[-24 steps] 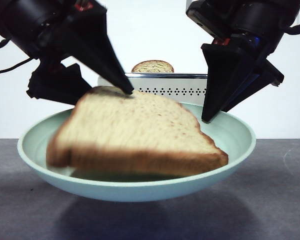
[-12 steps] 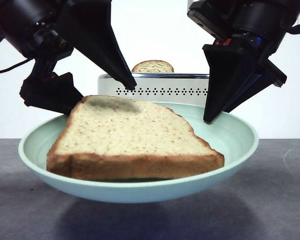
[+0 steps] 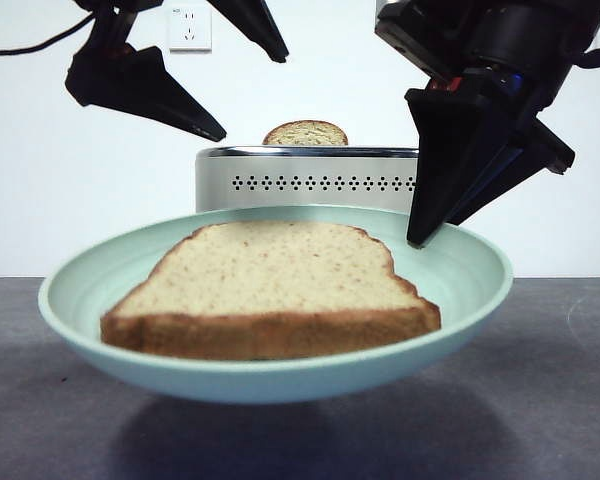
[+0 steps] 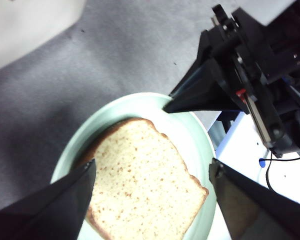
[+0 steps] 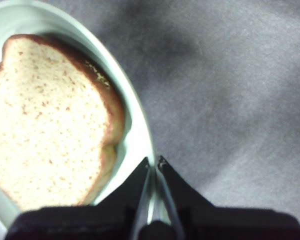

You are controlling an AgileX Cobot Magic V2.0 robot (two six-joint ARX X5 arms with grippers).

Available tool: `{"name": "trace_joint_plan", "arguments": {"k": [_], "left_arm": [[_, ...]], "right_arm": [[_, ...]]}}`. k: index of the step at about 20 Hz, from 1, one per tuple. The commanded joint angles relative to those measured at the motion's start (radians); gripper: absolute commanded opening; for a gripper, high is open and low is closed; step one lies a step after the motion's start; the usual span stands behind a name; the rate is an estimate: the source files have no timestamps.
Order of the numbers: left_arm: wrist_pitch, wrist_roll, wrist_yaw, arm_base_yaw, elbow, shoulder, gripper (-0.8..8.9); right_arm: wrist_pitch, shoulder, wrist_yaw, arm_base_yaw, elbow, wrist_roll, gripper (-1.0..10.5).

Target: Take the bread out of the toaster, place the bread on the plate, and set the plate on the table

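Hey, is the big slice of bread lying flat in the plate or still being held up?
Lying flat. The bread rests in the plate; the open left gripper is above it, apart. The right gripper pinches the plate's rim.

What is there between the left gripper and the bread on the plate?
Nothing: in the front view the left gripper hangs open above the bread, with only bare air between them. The right gripper pinches the plate rim.

The plate [image 3: 470, 275] is hiding the toaster's [image 3: 310, 180] lower half in the front view, and the narrow slice [image 3: 305, 133] is showing only its domed top. The plate's edge [image 5: 151, 197] is vanishing between the right gripper's [image 5: 153, 162] jaws.
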Motion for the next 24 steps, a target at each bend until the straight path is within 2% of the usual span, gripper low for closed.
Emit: {"name": "trace_joint_plan", "arguments": {"k": [1,6,7,9,11,14,16,24], "left_arm": [[-0.020,0.018,-0.004,-0.002,0.013,-0.010,3.82],[-0.042,0.018,-0.009,0.006,0.014,-0.132,3.55],[-0.047,0.018,-0.010,0.011,0.014,-0.170,2.57],[-0.058,0.018,-0.018,0.016,0.014,-0.252,-0.26],[-0.077,0.018,-0.059,0.016,0.014,-0.334,-0.08],[-0.119,0.022,-0.182,0.016,0.014,-0.430,-0.08],[-0.146,0.023,-0.251,0.016,0.014,-0.470,-0.08],[-0.195,0.048,-0.264,-0.018,0.014,-0.497,-0.08]], "right_arm": [[0.008,0.005,-0.010,0.001,-0.001,0.013,-0.2],[0.010,0.005,-0.010,-0.006,-0.001,0.016,-0.2],[0.012,0.005,-0.010,-0.006,-0.001,0.018,-0.2],[0.031,0.005,-0.011,-0.006,-0.001,0.037,-0.2],[0.065,0.005,-0.015,-0.006,-0.001,0.070,-0.2],[0.116,0.007,-0.062,-0.016,-0.001,0.107,-0.2],[0.137,0.020,-0.060,-0.031,-0.001,0.127,-0.2],[0.164,0.205,-0.061,-0.128,-0.001,0.139,-0.2]]}}
